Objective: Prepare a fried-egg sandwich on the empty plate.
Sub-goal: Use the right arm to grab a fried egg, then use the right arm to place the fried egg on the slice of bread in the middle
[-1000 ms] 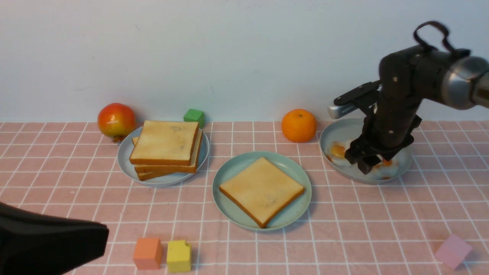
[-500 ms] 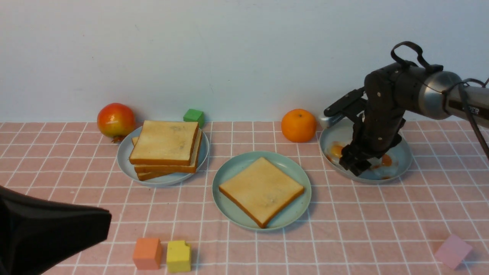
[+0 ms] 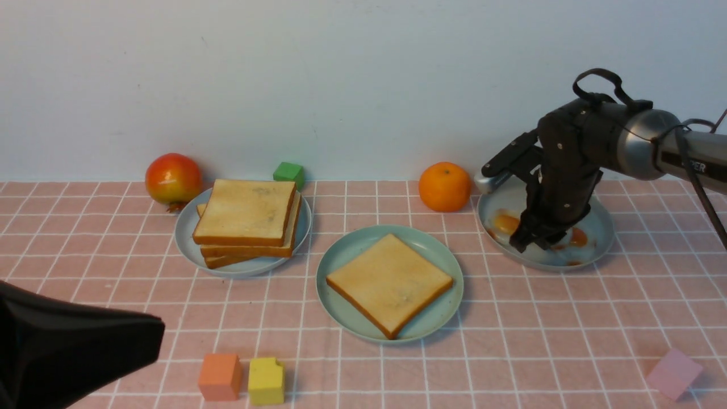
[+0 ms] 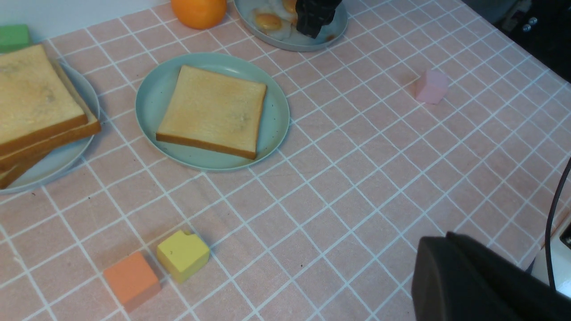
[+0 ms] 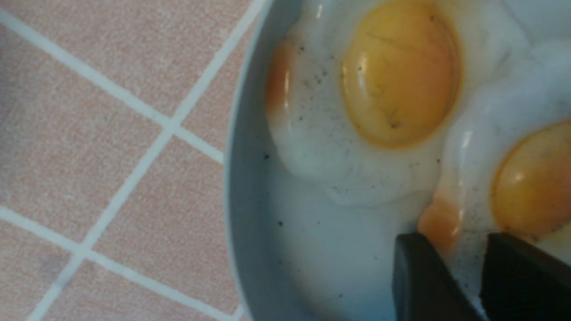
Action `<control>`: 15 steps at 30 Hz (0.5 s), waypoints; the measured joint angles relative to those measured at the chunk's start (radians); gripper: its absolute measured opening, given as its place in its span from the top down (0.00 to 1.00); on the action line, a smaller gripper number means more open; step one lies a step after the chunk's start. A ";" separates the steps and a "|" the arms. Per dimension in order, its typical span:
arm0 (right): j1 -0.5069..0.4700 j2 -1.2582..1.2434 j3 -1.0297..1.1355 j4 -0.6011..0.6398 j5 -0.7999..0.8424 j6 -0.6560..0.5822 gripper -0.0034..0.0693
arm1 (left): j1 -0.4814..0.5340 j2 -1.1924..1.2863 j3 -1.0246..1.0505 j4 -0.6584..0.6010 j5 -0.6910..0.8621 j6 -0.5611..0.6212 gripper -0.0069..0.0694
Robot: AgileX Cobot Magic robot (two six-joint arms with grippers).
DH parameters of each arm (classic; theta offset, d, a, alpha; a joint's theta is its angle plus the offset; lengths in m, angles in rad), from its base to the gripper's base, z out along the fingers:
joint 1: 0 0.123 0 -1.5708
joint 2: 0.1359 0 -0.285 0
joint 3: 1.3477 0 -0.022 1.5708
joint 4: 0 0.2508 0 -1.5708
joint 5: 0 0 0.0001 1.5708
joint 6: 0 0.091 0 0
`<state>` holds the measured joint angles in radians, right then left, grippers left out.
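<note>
1. The right hand (image 3: 531,244) reaches down into a shallow, round grey-blue dish (image 3: 603,238) at the right rear of the pink checked worktop (image 3: 511,318).
2. Two white fried eggs with orange yolks (image 5: 401,76) lie overlapping in that dish.
3. In the right wrist view the black fingers (image 5: 419,281) are still apart, closing around a browned edge of egg white. Which egg that edge belongs to is unclear.
4. The round, shallow mint-green plastic plate (image 3: 341,267) sits at the centre of the worktop. It holds one square tan toast slice with an orange-brown crust (image 3: 389,284), lying flat and turned cornerwise.
5. A stack of similar toast slices (image 3: 245,218) rests on a paler blue-grey plate (image 3: 187,238) to the left.
6. The left hand (image 3: 79,352) shows only as a black shape at the near left, well apart from the plates. It is closed.
7. A round orange fruit (image 3: 445,186) stands just left of the dish.
8. A red-yellow round fruit (image 3: 172,179) and a green cube (image 3: 288,171) sit behind the stack.
9. An orange cube (image 3: 219,376) and a yellow block (image 3: 266,380) sit side by side at the front.
10. A pink block (image 3: 674,373) lies at the front right.
</note>
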<state>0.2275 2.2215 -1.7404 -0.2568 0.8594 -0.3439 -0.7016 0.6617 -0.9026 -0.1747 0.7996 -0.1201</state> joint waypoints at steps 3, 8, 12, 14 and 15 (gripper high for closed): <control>0.001 0.000 0.000 -0.004 0.000 0.000 0.78 | 0.000 0.000 0.000 0.000 0.010 0.000 0.89; 0.008 -0.004 0.000 -0.007 0.007 0.001 0.94 | 0.000 0.000 0.000 0.000 0.021 0.000 0.89; 0.016 -0.036 0.003 -0.007 0.026 0.001 0.94 | 0.000 0.000 0.000 0.000 0.032 0.000 0.89; 0.019 -0.062 0.003 -0.007 0.034 0.001 0.94 | 0.000 0.000 0.000 0.000 0.037 0.000 0.89; 0.020 -0.064 0.003 -0.007 0.035 0.001 0.94 | 0.000 0.000 0.000 0.000 0.036 0.000 0.89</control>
<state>0.2479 2.1571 -1.7372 -0.2633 0.8944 -0.3430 -0.7016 0.6617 -0.9026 -0.1747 0.8361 -0.1201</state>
